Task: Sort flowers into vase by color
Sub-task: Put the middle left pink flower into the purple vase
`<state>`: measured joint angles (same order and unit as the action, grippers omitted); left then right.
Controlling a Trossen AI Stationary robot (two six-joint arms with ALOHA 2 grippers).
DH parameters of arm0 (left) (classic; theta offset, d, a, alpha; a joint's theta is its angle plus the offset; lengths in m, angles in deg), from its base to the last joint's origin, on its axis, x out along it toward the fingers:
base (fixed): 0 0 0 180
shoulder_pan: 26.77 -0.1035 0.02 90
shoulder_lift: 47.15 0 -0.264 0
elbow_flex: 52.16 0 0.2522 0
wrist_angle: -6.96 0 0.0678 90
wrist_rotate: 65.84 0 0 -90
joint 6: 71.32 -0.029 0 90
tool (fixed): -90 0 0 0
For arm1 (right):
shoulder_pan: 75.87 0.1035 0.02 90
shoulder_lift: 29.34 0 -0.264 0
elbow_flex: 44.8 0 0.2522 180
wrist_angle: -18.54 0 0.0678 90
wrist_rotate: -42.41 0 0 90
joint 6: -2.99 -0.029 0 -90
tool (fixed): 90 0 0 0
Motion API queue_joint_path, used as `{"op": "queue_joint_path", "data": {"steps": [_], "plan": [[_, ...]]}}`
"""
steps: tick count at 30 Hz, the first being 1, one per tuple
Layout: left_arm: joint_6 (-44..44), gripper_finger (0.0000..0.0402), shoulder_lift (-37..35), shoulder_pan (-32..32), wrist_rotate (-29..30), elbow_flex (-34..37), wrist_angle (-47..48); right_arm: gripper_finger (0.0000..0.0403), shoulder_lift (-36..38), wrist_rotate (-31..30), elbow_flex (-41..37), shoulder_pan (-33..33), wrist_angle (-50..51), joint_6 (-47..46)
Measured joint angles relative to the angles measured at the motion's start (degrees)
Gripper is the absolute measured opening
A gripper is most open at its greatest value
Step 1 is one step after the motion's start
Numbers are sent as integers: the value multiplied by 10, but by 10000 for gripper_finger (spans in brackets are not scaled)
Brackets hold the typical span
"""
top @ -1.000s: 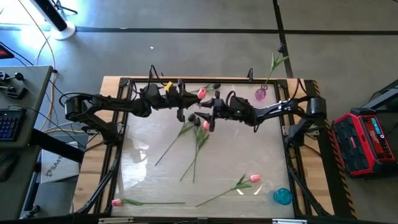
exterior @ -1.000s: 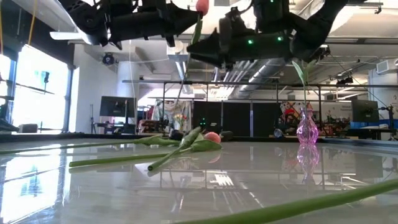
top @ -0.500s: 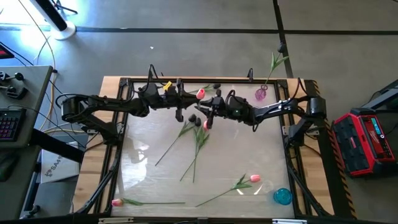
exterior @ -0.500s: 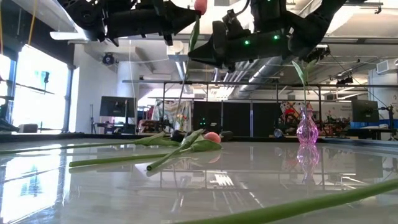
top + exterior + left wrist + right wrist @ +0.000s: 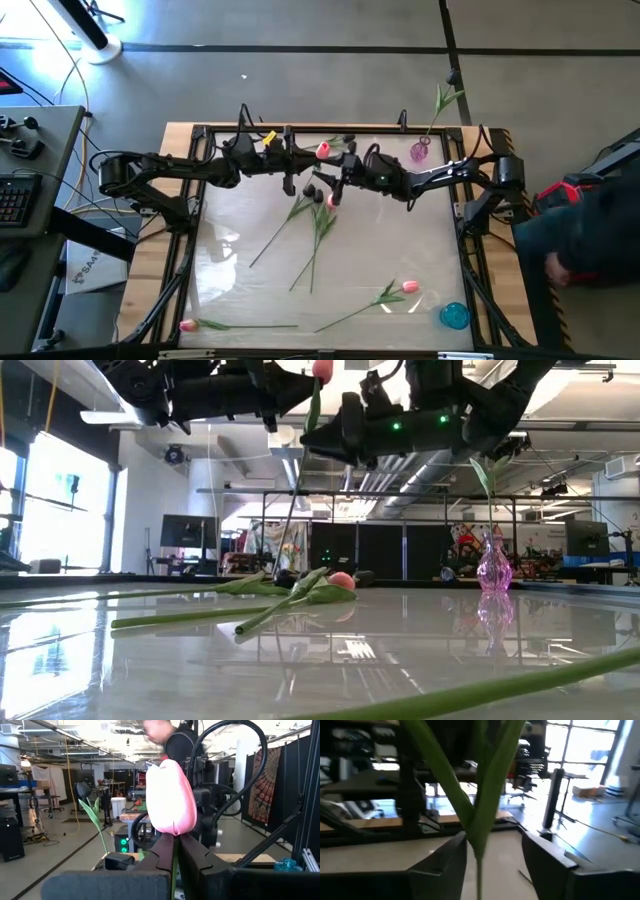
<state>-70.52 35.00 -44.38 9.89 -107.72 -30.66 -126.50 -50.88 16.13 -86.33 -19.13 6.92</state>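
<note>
Two slim matte-black jointed robot arms, each built of tubular links and rounded joint housings. The left arm [image 5: 180, 168] carries a small yellow tag just behind its jaws. The right arm [image 5: 440, 178] shows small green indicator lights behind its jaws. Looping black cables [image 5: 227, 765] arch over its wrist.

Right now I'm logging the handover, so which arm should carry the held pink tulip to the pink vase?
Probably the right arm. Its open gripper already straddles the stem, and its base is on the pink vase's side. The left gripper clamps the pink tulip below the head, farther from the vase.
</note>
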Motion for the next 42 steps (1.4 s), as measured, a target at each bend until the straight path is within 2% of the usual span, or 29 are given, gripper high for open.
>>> {"op": "queue_joint_path", "data": {"steps": [5,10,14,17,29,33,39,42], "plan": [[-2,0,0,0,9,0,9,88,0,32,0,0,0,-4],[-6,4,0,0,24,0,15,10,0,33,0,0,2,11],[-15,14,0,0,31,0,19,11,2,5,0,0,10,10],[-15,27,0,-1,33,0,24,4,18,-39,0,0,52,17],[-73,109,-23,4,32,0,125,2,149,-190,0,0,229,52],[-75,126,-23,5,38,0,145,1,187,-192,0,0,242,40],[-76,131,-24,3,82,0,188,1,256,-192,0,0,298,23],[-89,131,-24,3,99,0,226,1,299,-226,0,0,344,23]]}}
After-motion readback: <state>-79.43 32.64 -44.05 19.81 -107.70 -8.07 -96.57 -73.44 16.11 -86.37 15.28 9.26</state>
